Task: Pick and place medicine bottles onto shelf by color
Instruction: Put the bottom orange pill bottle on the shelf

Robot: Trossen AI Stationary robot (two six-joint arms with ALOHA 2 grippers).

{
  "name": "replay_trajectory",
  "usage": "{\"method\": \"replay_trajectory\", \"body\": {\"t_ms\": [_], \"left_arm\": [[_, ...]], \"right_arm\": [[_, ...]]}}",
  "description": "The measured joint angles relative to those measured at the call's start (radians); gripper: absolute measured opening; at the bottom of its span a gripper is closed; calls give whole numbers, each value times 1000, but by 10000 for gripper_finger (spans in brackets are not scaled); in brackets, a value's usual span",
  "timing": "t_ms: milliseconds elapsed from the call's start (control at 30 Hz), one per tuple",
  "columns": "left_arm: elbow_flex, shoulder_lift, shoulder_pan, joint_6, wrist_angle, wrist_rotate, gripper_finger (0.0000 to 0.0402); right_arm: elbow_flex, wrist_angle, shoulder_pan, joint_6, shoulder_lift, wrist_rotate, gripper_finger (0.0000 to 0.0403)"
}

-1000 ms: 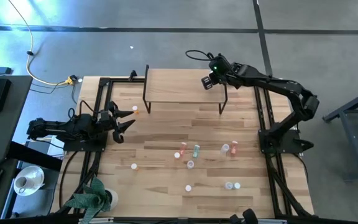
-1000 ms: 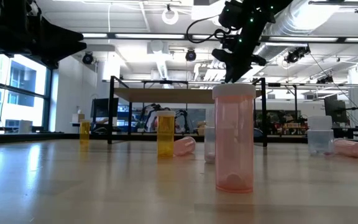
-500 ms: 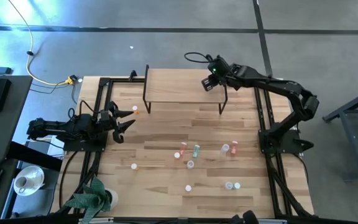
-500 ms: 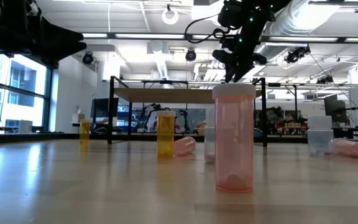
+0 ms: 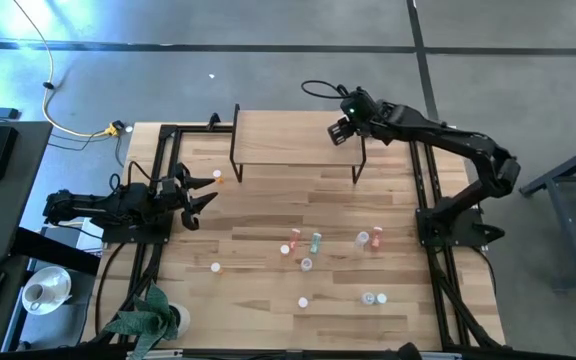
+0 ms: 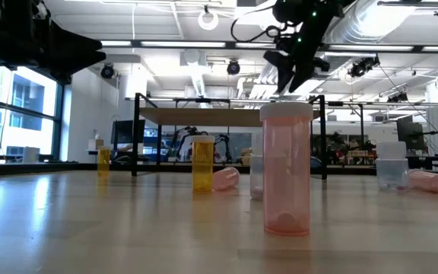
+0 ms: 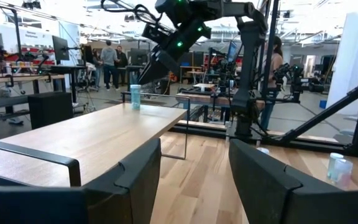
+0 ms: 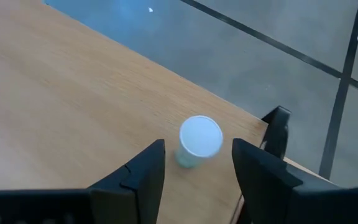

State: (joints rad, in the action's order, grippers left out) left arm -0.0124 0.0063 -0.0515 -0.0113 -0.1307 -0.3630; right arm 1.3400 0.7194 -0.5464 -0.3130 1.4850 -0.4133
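the right tool has just spread its fingers and is lifting off, holding nothing; the teal bottle is standing free on the shelf just below it. the left tool is waiting half open, empty.

Overhead, table-level and both wrist views all share the shelf.

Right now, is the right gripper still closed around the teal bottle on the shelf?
No. In the right wrist view the right gripper is open above the teal bottle, which stands free on the shelf.
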Motion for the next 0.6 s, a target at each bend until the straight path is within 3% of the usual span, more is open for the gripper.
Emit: {"method": "replay_trajectory", "body": {"t_ms": [233, 467, 600], "left_arm": [[0, 0, 0, 0, 0, 0, 179], [0, 0, 0, 0, 37, 48, 179], [0, 0, 0, 8, 56, 88, 179]], "right_arm": [[0, 109, 66, -5, -89, 4, 178], [-1, 282, 257, -35, -137, -65, 178], [-76, 290, 377, -41, -143, -110, 178]]}}
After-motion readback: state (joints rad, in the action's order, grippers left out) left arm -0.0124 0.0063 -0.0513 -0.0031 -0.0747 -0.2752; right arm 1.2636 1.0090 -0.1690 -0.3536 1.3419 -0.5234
